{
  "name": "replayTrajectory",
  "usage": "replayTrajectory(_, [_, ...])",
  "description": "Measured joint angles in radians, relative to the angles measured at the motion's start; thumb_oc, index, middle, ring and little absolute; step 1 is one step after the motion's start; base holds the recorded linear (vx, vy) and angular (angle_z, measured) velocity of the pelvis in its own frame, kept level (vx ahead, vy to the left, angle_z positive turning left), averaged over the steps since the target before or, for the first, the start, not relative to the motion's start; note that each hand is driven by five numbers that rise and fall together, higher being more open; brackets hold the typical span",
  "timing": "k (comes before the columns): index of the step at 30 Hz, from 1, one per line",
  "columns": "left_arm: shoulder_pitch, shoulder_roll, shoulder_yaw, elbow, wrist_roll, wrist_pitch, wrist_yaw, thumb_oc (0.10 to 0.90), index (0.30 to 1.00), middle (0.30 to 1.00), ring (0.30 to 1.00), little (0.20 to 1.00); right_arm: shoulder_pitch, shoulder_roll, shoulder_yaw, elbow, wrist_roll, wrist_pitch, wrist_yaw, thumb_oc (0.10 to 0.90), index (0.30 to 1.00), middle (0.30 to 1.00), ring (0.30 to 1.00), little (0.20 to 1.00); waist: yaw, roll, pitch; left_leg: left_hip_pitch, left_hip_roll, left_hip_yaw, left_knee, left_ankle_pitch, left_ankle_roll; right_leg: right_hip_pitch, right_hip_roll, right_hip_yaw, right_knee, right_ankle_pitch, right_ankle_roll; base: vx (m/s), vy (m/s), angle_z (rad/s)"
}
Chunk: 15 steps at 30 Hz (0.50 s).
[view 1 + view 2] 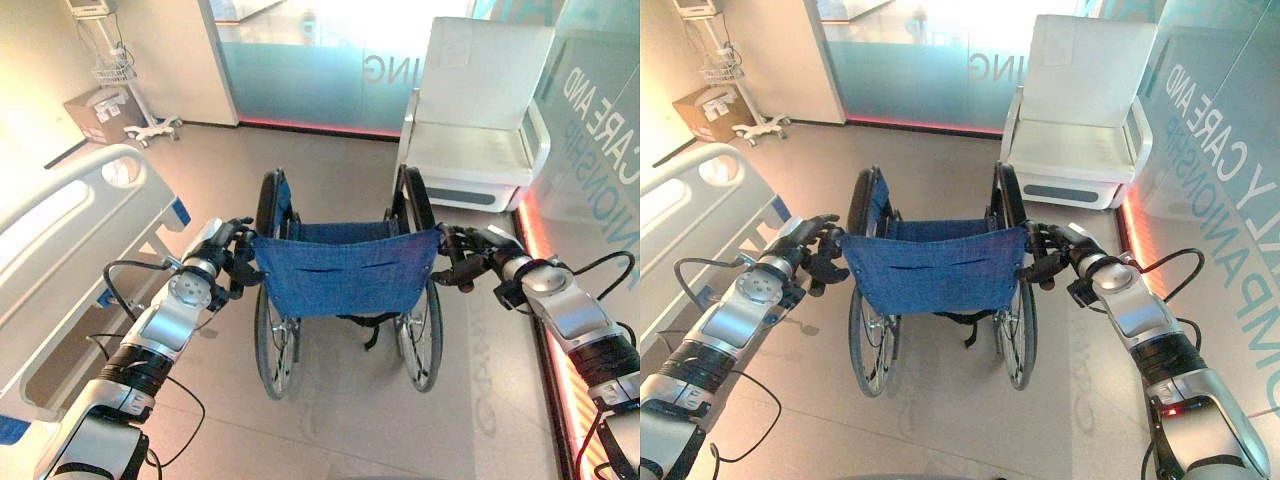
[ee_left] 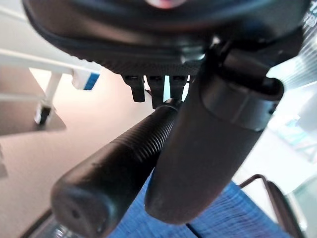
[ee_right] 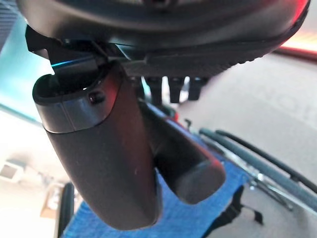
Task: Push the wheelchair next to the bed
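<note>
While seen from behind, wheelchair [image 1: 343,285] standing on the floor [image 1: 330,420], blue backrest [image 1: 345,268] facing the camera, big wheels [image 1: 268,345] at both sides. Bed [image 1: 60,250] with pale side rail along the left side of the floor, close beside the left arm, wheelchair alongside its foot end, a little apart from it.

Left hand [image 1: 228,262] open around left push handle [image 2: 116,173] at the left top corner of the backrest; thumb [image 2: 208,153] lying along the ribbed black grip, fingers [image 2: 153,89] still spread on the other side. Right hand [image 1: 1060,258] open the same way around right push handle [image 3: 185,166] at the right top corner of the backrest, thumb [image 3: 106,168] pressed beside the smooth rounded end of the grip, fingers [image 3: 171,87] still spread behind.

White armchair [image 1: 480,120] ahead of the wheelchair, toward the far right corner of the floor, against the glass wall [image 1: 1220,150] with large letters. Frosted glass partition [image 1: 310,70] across the far edge. Cardboard box [image 1: 100,115] and wheeled stand [image 1: 125,75] with a wire basket in the far left corner
</note>
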Motion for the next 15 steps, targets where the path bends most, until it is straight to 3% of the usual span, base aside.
replayTrajectory(8, [-0.002,-0.068,0.003,0.013,0.091,0.166,-0.016,0.8,0.9,0.9,0.9,0.9,0.065,0.06,-0.037,-0.107,-0.104,0.066,0.003,0.8,0.9,0.9,0.9,0.9,-0.024,0.016,-0.022,0.0,-0.001,0.0,0.0,0.0,0.0,0.0,-0.001,0.001,0.0,0.0,0.0,0.0,0.0,0.0])
replayTrajectory(13, [-0.001,-0.091,0.002,0.035,0.055,0.197,0.022,0.8,0.9,0.9,0.9,0.9,0.064,0.092,-0.036,-0.117,-0.198,0.102,0.034,0.8,0.9,0.9,0.9,0.9,-0.028,0.016,-0.035,0.0,0.0,0.0,0.0,0.0,0.0,0.0,-0.001,0.001,0.0,0.0,0.0,0.0,0.0,0.0])
replayTrajectory(15, [-0.011,-0.122,0.014,0.076,-0.027,0.206,0.082,0.8,0.9,0.9,0.9,0.9,0.058,0.097,-0.032,-0.116,-0.234,0.117,0.046,0.8,0.9,0.9,0.9,0.9,-0.022,0.02,-0.043,0.0,0.0,-0.001,0.0,0.0,0.0,0.0,-0.001,0.001,0.0,0.0,0.0,0.0,0.0,0.0])
